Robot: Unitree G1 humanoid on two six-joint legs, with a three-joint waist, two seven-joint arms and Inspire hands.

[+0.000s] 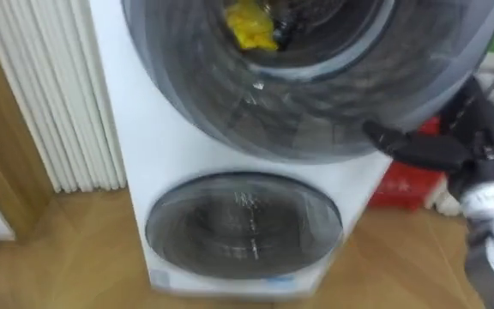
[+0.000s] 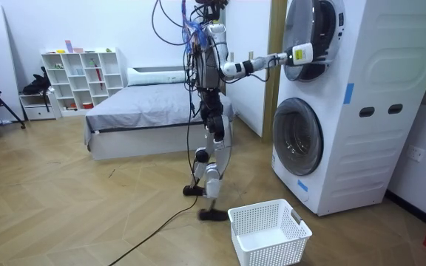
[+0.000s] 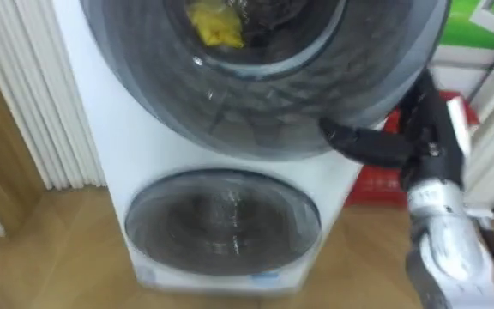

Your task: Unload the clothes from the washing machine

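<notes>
Presently, the robot stands on the wooden floor facing a white stacked washing machine (image 1: 131, 146), at the right of the room view, one arm raised level towards the upper unit. The upper door (image 1: 316, 116), a grey ring around dark glass, occupies the top of the eye views. Behind that glass, at top centre, lies a yellow garment (image 1: 249, 26) inside the drum, with a darker item just beside it that cannot be identified. The right hand (image 1: 457, 142) enters from the right edge and sits against the lower right rim of the upper door. Whether its fingers are spread or closed on the rim cannot be told. It holds no clothing.

The lower door (image 1: 243, 225) is shut, at bottom centre. A white ribbed panel (image 1: 50, 94) stands at the left of the frame, and a red object (image 1: 401, 189) lies behind the machine at the right. A white laundry basket (image 2: 268, 233) sits on the floor at the bottom centre of the room view, near the machine.
</notes>
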